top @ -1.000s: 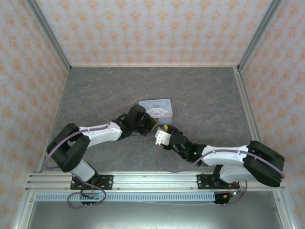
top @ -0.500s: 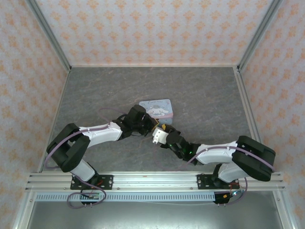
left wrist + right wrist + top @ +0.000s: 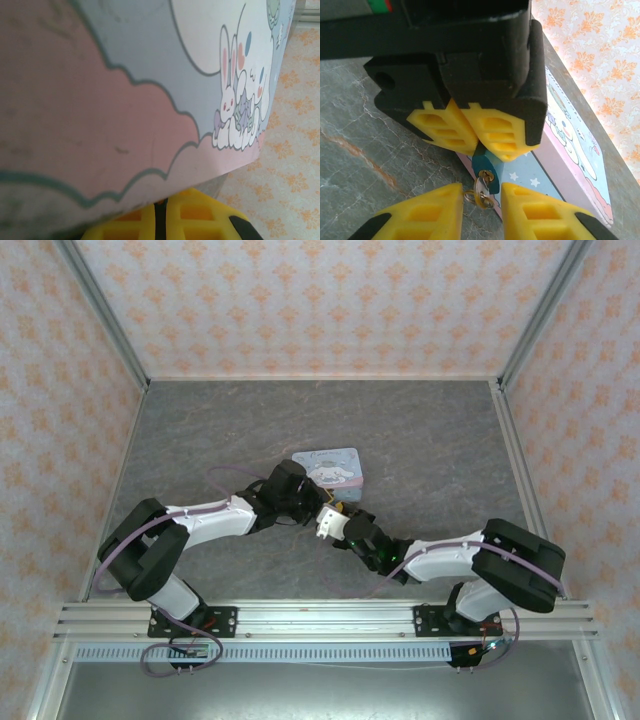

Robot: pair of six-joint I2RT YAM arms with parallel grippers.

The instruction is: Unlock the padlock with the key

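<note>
The right gripper is closing, one jaw on either side of the key — the key is sitting at the lower end of the padlock. Just beyond, the left gripper is clamping the padlock's top — behind them the tin is lying on the tabletop.

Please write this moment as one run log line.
left gripper: shut on padlock | right gripper: closing around key | key: in padlock | tin: behind padlock
</note>
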